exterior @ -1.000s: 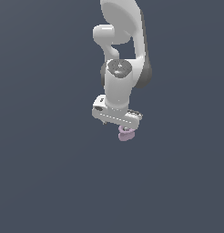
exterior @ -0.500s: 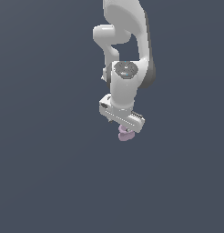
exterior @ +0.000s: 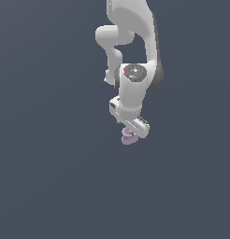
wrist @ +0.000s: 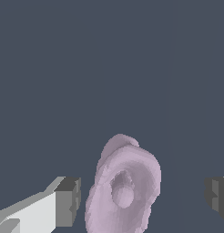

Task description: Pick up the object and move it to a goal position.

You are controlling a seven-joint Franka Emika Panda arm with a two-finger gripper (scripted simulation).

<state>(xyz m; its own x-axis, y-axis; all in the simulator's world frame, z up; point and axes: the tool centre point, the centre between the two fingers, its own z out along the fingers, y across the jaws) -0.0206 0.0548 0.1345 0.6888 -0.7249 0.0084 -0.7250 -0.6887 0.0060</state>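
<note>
While the end effector [wrist: 141,195] stood open with its 2 fingers [wrist: 68,201] wide apart, the object [wrist: 124,187] sat between them, low in the frame. It looked small, light and hard; gripping its narrow middle seemed best.

env: sim render | evid: flat slate-grey void, no room/furniture, shading-only arm [exterior: 135,88]

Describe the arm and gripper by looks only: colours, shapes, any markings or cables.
The arm is glossy white with rounded, bulbous links and dark grey joint bands. A grey disc cap with small red and green dots sits above a boxy white gripper. The fingers are white with dark grey square pads. No cables show.
</note>
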